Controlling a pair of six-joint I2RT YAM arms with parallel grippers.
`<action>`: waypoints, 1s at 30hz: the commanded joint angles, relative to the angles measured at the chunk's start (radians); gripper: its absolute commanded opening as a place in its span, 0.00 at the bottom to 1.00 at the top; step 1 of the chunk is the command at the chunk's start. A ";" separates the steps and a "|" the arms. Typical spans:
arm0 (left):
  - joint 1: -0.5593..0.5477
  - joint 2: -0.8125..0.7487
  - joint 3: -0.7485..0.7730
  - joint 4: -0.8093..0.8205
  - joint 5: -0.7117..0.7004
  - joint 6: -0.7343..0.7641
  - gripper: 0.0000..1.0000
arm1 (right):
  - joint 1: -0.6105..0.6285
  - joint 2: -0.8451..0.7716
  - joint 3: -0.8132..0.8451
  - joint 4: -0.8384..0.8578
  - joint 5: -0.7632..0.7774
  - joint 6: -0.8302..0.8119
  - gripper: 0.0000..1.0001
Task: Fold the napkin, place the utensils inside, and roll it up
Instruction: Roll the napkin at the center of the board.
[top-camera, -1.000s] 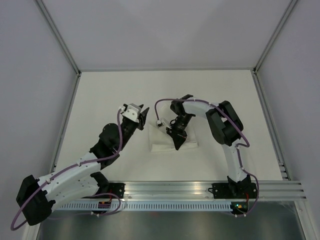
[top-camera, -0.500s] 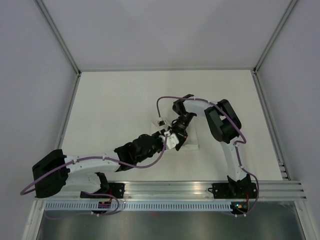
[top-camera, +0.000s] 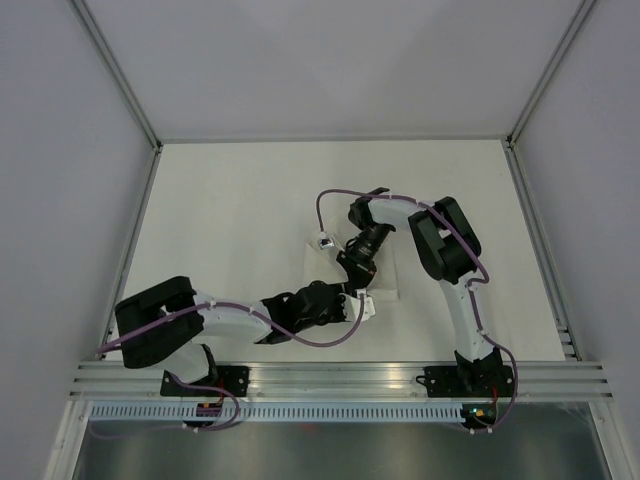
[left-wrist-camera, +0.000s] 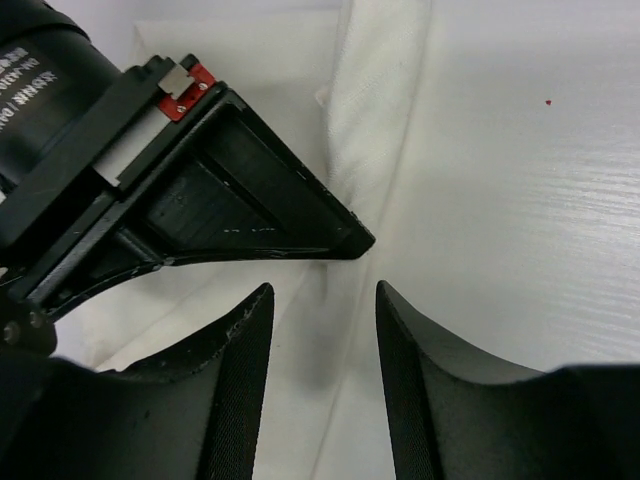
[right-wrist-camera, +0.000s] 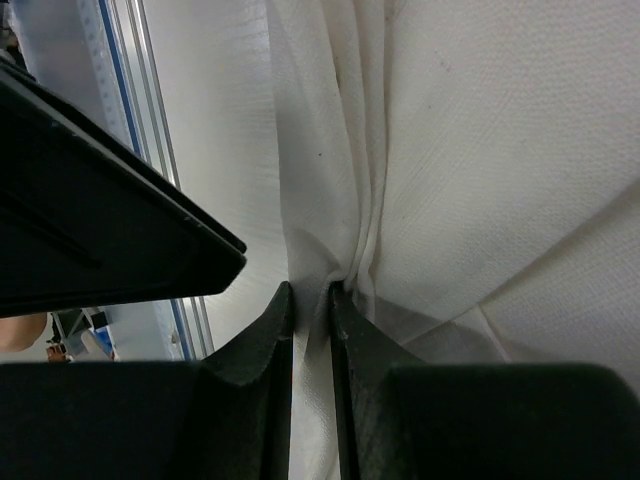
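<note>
The white napkin (top-camera: 384, 290) lies folded on the table, mostly hidden under both grippers in the top view. My right gripper (top-camera: 357, 272) is shut on a bunched fold of the napkin (right-wrist-camera: 440, 150), and the cloth is pinched between its fingertips (right-wrist-camera: 312, 296). My left gripper (top-camera: 362, 308) is low at the napkin's near edge, right beside the right gripper. It is open and empty (left-wrist-camera: 323, 300), with cloth (left-wrist-camera: 375, 90) lying under and between its fingers. The right gripper's black body (left-wrist-camera: 230, 190) fills the upper left of the left wrist view. The utensils are out of view.
The left arm lies stretched low along the front of the table (top-camera: 220, 200). An aluminium rail (top-camera: 400, 380) runs along the near edge. Frame posts (top-camera: 110, 60) and grey walls bound the back and sides.
My left arm has swung from the left of the napkin down and right to its near edge, beside the right gripper. The right gripper has stayed shut on the cloth.
</note>
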 joint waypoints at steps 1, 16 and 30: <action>-0.008 0.058 -0.013 0.156 0.010 0.069 0.51 | -0.022 0.075 0.004 0.127 0.179 -0.058 0.05; 0.007 0.225 0.030 0.173 0.031 0.109 0.35 | -0.032 0.089 0.024 0.108 0.171 -0.063 0.04; 0.061 0.222 0.151 -0.130 0.224 -0.003 0.02 | -0.048 0.067 0.026 0.104 0.150 -0.071 0.16</action>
